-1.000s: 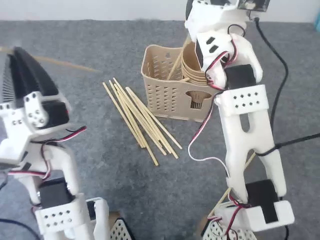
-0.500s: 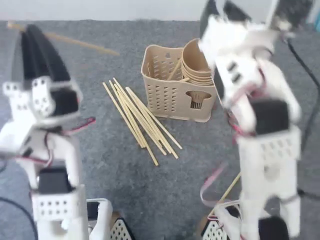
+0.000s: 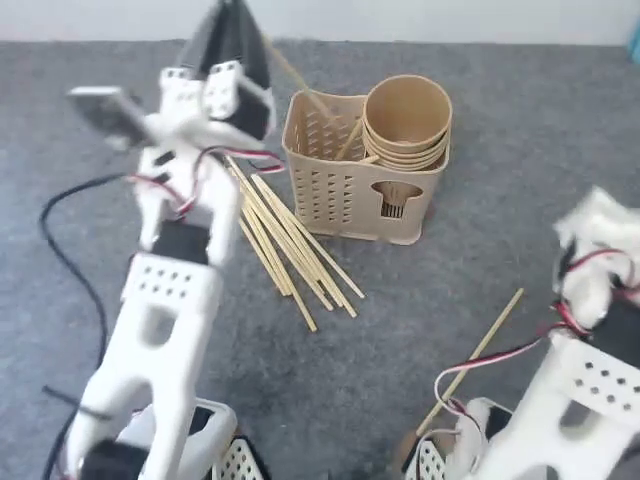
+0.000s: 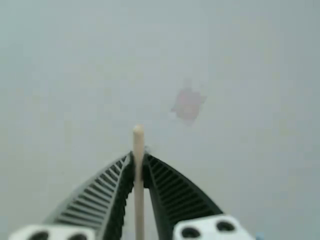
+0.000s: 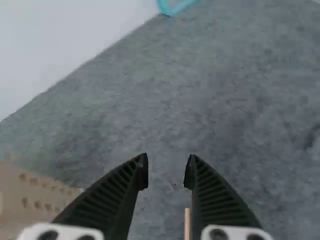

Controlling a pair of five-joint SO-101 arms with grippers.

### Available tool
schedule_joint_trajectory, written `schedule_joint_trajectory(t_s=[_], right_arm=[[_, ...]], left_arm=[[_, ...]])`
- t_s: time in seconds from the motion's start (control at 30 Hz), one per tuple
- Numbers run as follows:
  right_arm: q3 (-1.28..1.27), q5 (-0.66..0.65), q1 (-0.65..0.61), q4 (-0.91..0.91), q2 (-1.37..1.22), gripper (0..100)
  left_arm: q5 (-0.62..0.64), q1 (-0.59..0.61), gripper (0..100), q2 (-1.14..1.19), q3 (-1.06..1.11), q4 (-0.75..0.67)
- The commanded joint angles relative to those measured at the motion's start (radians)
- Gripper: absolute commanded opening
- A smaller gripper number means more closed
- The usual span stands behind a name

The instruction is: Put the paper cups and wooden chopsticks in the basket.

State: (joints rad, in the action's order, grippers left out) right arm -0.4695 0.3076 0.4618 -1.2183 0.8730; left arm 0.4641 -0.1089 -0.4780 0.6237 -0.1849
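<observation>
Pinching slim wooden chopstick (image 4: 138,142), ribbed left jaws clenched, right jaws parted above carpet (image 5: 230,95)

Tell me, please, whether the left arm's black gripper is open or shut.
Shut: the left gripper pinches a thin wooden chopstick between its black jaws.

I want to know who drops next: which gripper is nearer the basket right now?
Left. The left gripper, shut on a chopstick, hangs just off the basket at its far left corner; the right gripper is open over carpet, well off the other side.
</observation>
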Motion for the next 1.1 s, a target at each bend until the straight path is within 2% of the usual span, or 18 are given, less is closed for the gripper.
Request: schedule_joint_trajectory(t_s=[0.0,0.1,0.23,0.33,0.47,0.53,0.83,1.07], right_arm=[[-0.261,-0.046,0.062,0.143,0.097,13.0],[-0.445,-0.043,0.053,0.242,0.148,13.0],[-0.555,-0.041,-0.016,0.289,0.180,12.8],[-0.614,-0.003,-0.056,0.295,0.180,12.9],[-0.703,0.035,-0.120,0.325,0.180,12.8],[-0.743,0.037,-0.140,0.361,0.180,12.6],[-0.842,0.077,-0.168,0.453,0.180,13.0],[-0.901,0.074,-0.173,0.547,0.179,13.1]], left_arm=[[-0.083,-0.012,1,0.081,-0.053,-0.041],[-0.109,-0.011,1,0.129,-0.053,-0.041],[-0.110,-0.012,2,0.132,-0.038,-0.037],[-0.110,-0.017,11,0.132,-0.021,-0.008],[-0.110,-0.015,29,0.130,-0.044,0.169],[-0.109,-0.009,35,0.130,-0.079,0.285],[-0.106,0.086,36,0.130,-0.325,0.847],[-0.104,0.126,36,0.130,-0.371,1.060]])
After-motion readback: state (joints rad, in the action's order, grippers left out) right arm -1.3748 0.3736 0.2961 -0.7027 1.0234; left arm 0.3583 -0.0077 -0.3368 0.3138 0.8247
